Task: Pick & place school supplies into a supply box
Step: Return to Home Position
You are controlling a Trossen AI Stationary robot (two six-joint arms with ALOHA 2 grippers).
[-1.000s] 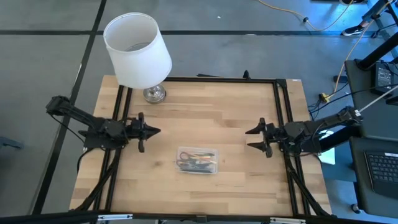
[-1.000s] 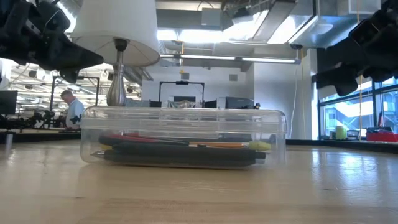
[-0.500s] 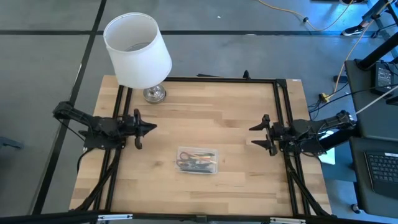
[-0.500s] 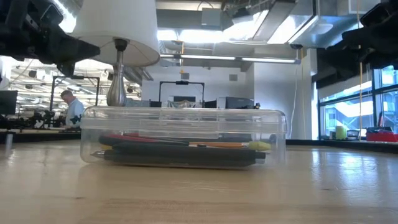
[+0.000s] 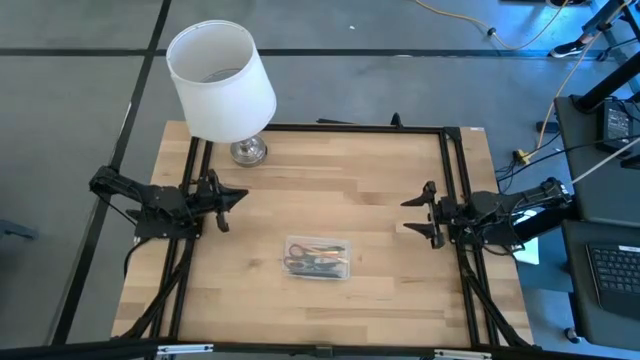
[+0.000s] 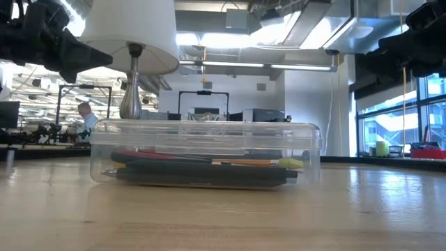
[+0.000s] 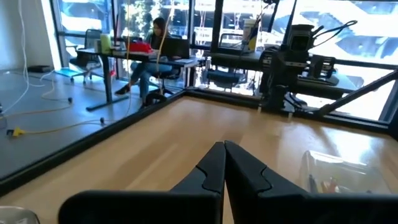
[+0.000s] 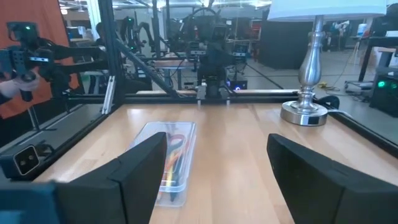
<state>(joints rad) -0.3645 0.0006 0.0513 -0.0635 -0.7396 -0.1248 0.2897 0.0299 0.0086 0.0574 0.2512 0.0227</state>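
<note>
The clear plastic supply box [image 5: 318, 258] lies flat on the wooden table near the middle front, its lid closed. The school supplies [image 6: 202, 167], dark, red, orange and yellow pens and pencils, lie inside it. My left gripper [image 5: 238, 194] is shut and hangs level over the table's left side, pointing toward the right, clear of the box [image 7: 336, 171]. My right gripper [image 5: 408, 216] stands open and level over the right side, pointing left, with nothing between its fingers; the box [image 8: 166, 163] lies ahead of it.
A lamp with a white shade [image 5: 220, 80] and a silver foot [image 5: 248, 150] stands at the table's far left corner. A black frame [image 5: 455, 180] runs along the table's edges. People sit at desks in the room behind [image 7: 152, 46].
Both arms have drawn back from the middle, the left gripper toward the left edge and slightly up, the right toward the right edge. The right gripper has rolled a little at the wrist. The box has stayed where it was.
</note>
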